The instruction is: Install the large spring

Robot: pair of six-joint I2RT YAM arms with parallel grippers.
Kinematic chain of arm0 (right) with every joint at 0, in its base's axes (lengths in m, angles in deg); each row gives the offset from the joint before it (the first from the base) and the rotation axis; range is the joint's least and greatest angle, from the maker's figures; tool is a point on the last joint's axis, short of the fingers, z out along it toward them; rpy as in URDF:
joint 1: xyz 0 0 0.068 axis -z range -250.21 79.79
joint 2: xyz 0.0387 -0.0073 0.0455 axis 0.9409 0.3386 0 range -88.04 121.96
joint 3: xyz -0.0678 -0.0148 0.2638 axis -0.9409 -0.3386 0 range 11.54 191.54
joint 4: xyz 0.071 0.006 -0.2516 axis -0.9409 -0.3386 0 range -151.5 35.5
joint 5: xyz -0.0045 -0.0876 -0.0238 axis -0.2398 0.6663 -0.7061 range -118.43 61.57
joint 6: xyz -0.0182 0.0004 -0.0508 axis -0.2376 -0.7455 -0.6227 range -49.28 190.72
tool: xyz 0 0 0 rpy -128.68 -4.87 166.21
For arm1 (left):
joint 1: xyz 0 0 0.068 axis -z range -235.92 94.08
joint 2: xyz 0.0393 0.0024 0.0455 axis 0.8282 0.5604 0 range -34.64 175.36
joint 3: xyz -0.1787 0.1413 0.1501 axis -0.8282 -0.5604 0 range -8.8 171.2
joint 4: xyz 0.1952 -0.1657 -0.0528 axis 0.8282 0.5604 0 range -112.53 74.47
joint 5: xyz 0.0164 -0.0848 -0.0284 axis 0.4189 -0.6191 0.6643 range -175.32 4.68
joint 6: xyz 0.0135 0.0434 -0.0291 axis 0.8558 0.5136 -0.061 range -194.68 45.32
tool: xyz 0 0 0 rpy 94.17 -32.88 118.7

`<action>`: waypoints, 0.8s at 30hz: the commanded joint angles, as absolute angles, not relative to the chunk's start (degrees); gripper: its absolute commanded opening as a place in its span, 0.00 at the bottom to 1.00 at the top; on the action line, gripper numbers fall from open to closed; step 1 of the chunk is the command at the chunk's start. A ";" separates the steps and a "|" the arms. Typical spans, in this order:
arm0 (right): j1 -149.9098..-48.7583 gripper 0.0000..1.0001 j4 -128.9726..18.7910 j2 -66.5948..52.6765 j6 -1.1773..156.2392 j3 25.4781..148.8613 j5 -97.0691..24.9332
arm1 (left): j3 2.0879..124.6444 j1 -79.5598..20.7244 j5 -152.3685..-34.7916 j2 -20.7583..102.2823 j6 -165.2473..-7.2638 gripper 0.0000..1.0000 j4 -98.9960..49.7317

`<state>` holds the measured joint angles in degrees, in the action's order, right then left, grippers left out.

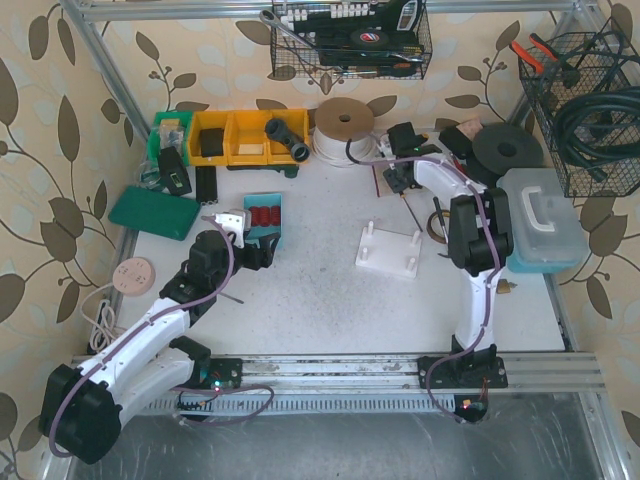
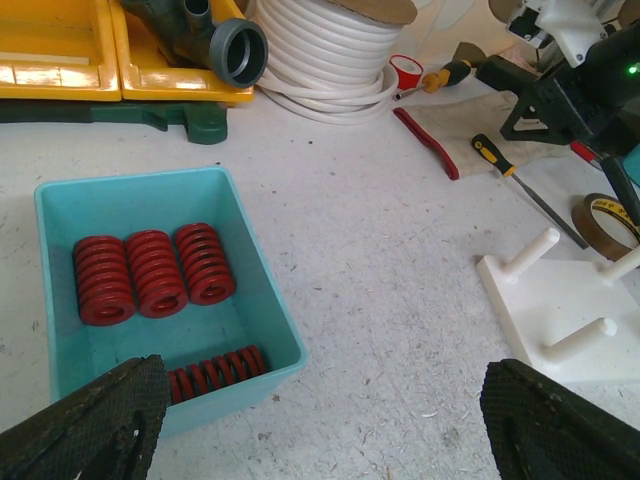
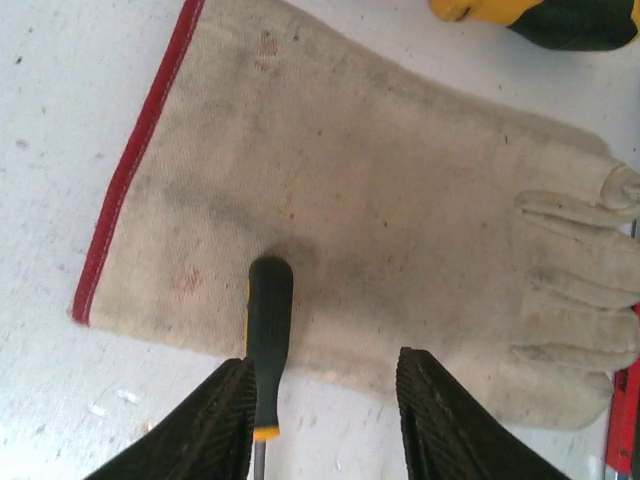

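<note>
The left gripper (image 2: pixel 322 410) hangs with its fingers (image 2: pixel 95 425) spread wide and empty at the near edge of the teal bin (image 2: pixel 260 262). Inside, 3 fat red springs (image 2: pixel 155 273) lie side by side, and 1 thinner spring (image 2: pixel 215 371) lies along the near wall (likely not the one wanted). The white peg base (image 2: pixel 560 310) sits well off to the right. The right gripper (image 3: pixel 322 420), fingers part open and clamping nothing, hovers over a screwdriver (image 3: pixel 270 320) on a glove (image 3: pixel 400 200). This looks like the reach for a spring. Next: drop into the bin, straddle 1 fat spring, close, then carry it to a peg.
</note>
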<state>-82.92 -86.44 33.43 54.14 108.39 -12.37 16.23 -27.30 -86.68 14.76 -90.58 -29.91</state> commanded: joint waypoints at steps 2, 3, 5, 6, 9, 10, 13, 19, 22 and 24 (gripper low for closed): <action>-83.62 0.43 -92.16 25.10 67.44 106.70 -16.37 | 16.60 -26.61 -85.23 13.20 -89.87 0.88 -31.08; -84.12 0.47 -92.26 23.06 69.89 105.21 -18.71 | 16.73 -26.60 -85.16 13.24 -90.19 0.88 -30.72; -85.95 0.50 -92.20 18.65 73.24 101.62 -17.99 | 17.69 -26.60 -83.82 13.30 -91.49 0.88 -28.35; -86.96 0.50 -92.41 16.32 74.01 100.15 -16.72 | 18.76 -26.58 -83.54 13.29 -91.62 0.88 -27.01; -88.32 0.52 -93.10 9.21 77.53 95.98 -15.99 | 19.58 -26.60 -81.15 12.80 -92.64 0.88 -24.40; -88.63 0.55 -92.50 6.72 78.14 93.38 -17.49 | 19.90 -26.61 -78.84 12.74 -93.49 0.88 -22.99; -91.47 0.75 -91.27 -1.24 78.02 88.17 -16.93 | 22.05 -26.65 -72.44 14.00 -94.71 0.86 -18.12; -97.14 0.90 -87.61 -16.14 78.97 76.11 -16.58 | 30.26 -26.63 -67.70 20.42 -95.13 0.76 -8.46; -98.43 0.94 -82.02 -21.87 80.02 68.61 -17.30 | 34.66 -26.65 -67.93 25.37 -93.56 0.72 -4.24; -98.65 0.94 -78.48 -24.88 80.74 63.99 -17.82 | 37.93 -26.72 -67.48 28.98 -92.79 0.67 -1.35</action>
